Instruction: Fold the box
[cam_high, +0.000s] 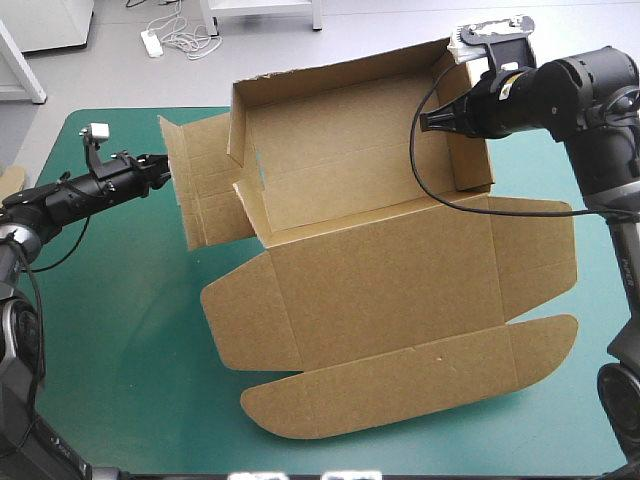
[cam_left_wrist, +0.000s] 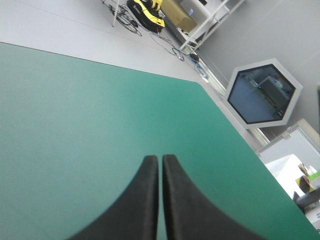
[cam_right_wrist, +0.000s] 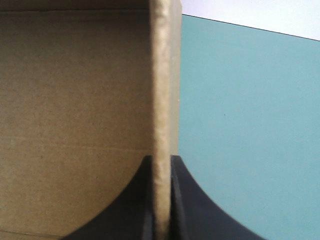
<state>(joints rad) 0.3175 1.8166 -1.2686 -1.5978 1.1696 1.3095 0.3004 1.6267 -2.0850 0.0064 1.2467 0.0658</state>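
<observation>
Looking over the teal-green cover (cam_high: 110, 330), I judge the brown box (cam_high: 330, 170) about half done. Its back wall (cam_high: 330, 85) and one side wall (cam_right_wrist: 162, 75) stand, while the lid (cam_high: 390, 285) and its rounded tuck flap (cam_high: 400, 385) lie flat and the other side flap (cam_high: 205, 190) splays outward. The board is matte, corrugated and creased. My right gripper (cam_right_wrist: 161, 160) pinches the standing side wall's edge. My left gripper (cam_left_wrist: 160, 160) is clenched on nothing, the splayed flap just beside it.
</observation>
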